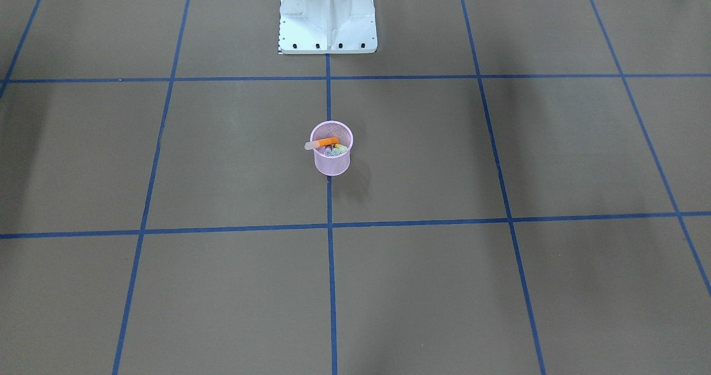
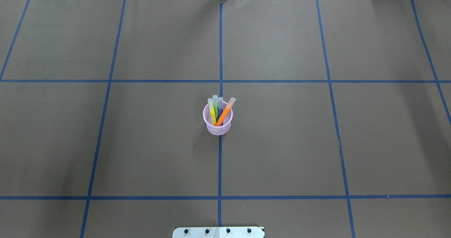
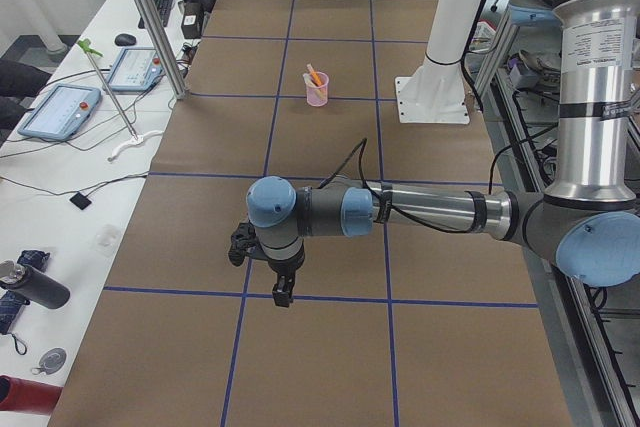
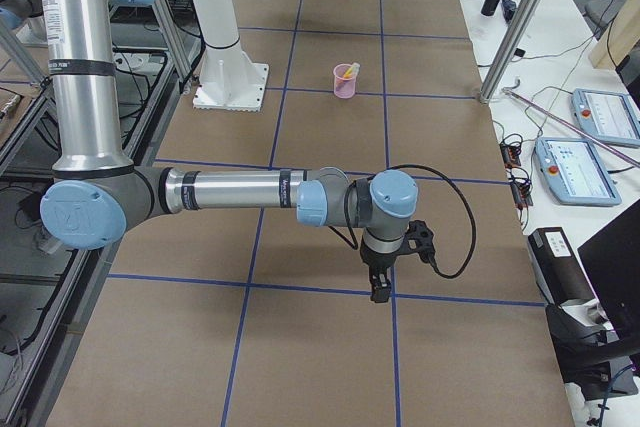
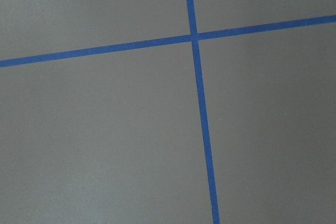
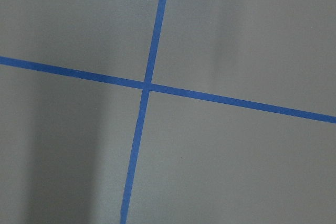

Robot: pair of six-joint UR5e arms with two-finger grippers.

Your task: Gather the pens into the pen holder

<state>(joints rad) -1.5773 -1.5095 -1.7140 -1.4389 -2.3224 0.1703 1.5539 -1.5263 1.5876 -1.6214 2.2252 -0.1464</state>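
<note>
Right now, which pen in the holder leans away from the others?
The orange pen: it slants toward the robot's right across the pen holder; the yellow, green and purple pens stand together.

The left arm (image 3: 430, 212) stands its upper link upright, bends at a blue-capped elbow (image 3: 597, 252) and runs its forearm out level. At the end the left wrist (image 3: 272, 205) turns downward, and the left gripper (image 3: 284, 294) hangs below it with its fingers pointing straight down (parted or closed cannot be told from this side view). The right arm (image 4: 230, 190) takes a mirrored pose: upright link, bent elbow (image 4: 85, 215), level forearm. The right wrist (image 4: 393, 197) also turns downward, and the right gripper (image 4: 381, 292) points straight down, its finger state equally unclear.
</note>
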